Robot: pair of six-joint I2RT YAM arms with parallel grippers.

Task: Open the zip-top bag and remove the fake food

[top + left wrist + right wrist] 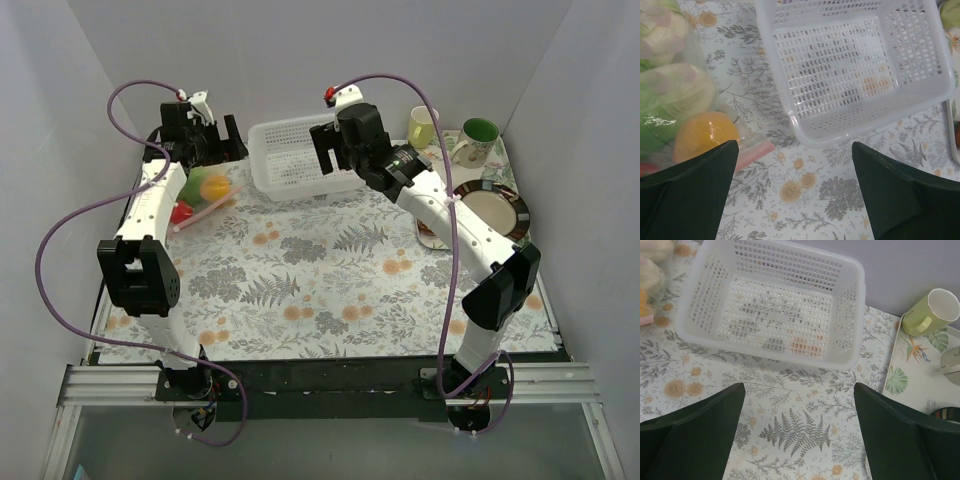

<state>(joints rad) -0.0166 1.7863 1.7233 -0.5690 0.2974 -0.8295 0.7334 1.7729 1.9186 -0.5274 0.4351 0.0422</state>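
Note:
The zip-top bag (200, 196) lies at the far left of the table, clear, with a pink zip strip (752, 152) along its mouth. Inside show green lettuce (660, 100), an orange-yellow fruit (702, 135), a red piece (182, 212) and a whitish piece (660, 30). My left gripper (210, 135) hovers above the table just right of the bag, open and empty (795, 192). My right gripper (335, 150) hangs over the near edge of the white basket (290, 160), open and empty (800, 432).
The white perforated basket (775, 310) at the back middle holds nothing. A tray (440, 235) at the right holds a yellow-green cup (422, 127), a green-lined mug (477, 140) and a dark-rimmed plate (492, 212). White walls enclose the table.

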